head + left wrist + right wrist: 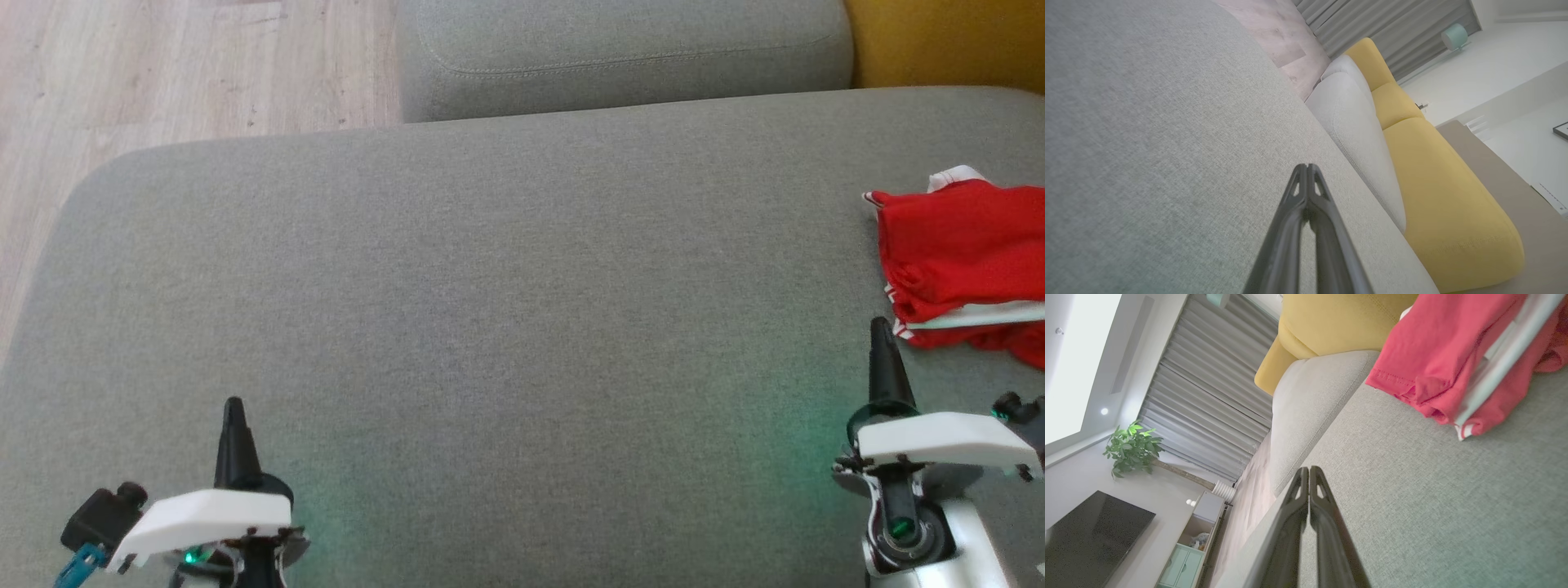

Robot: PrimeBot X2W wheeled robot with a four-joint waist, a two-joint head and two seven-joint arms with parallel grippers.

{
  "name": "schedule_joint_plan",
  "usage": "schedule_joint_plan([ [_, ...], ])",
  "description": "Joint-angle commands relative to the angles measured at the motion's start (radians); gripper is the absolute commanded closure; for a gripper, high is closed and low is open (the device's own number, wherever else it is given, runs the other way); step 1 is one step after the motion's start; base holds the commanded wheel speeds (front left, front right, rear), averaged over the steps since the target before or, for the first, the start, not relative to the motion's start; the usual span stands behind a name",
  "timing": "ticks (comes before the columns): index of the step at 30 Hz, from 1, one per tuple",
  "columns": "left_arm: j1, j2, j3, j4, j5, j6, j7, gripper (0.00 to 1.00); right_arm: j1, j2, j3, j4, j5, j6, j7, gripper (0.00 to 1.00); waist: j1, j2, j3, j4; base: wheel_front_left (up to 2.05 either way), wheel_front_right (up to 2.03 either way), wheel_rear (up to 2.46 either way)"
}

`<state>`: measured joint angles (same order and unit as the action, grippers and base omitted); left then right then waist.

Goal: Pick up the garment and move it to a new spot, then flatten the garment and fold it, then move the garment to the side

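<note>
Garment (pixel 959 245) lies folded on grey seat (pixel 490 286); yellow cushion (pixel 947 41) beyond it.

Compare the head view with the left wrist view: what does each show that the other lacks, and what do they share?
Head view adds: the red garment lying on the grey cushion, and the right gripper, shut, close beside it. Left wrist view adds: grey curtains and a mint lamp. Shared: the grey cushion, the yellow sofa, the wooden floor and the left gripper, shut.
</note>
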<state>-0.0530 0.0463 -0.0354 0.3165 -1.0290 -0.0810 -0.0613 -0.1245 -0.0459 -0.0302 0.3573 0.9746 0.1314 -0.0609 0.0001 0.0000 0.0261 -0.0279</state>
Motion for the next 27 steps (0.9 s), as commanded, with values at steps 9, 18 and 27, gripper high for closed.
schedule_joint_plan([
  [9, -0.047, 0.003, 0.043, -0.042, -0.103, -0.015, 0.033, 1.0, -0.01, -0.008, -0.006, -0.052, 0.115, 0.0, 0.03, 1.0, 0.0, 0.0, -0.004, 0.005, 0.0, 0.0, 0.0],
  [18, -0.049, 0.003, 0.063, -0.047, -0.192, -0.021, 0.06, 1.0, -0.005, -0.008, -0.02, -0.064, 0.214, 0.0, 0.057, 1.0, 0.0, 0.0, -0.007, 0.009, 0.0, 0.0, 0.0],
  [27, -0.05, 0.003, 0.081, -0.052, -0.272, -0.027, 0.083, 1.0, 0.0, -0.008, -0.032, -0.074, 0.301, -0.001, 0.08, 1.0, 0.0, 0.0, -0.011, 0.013, 0.0, 0.0, 0.0],
])
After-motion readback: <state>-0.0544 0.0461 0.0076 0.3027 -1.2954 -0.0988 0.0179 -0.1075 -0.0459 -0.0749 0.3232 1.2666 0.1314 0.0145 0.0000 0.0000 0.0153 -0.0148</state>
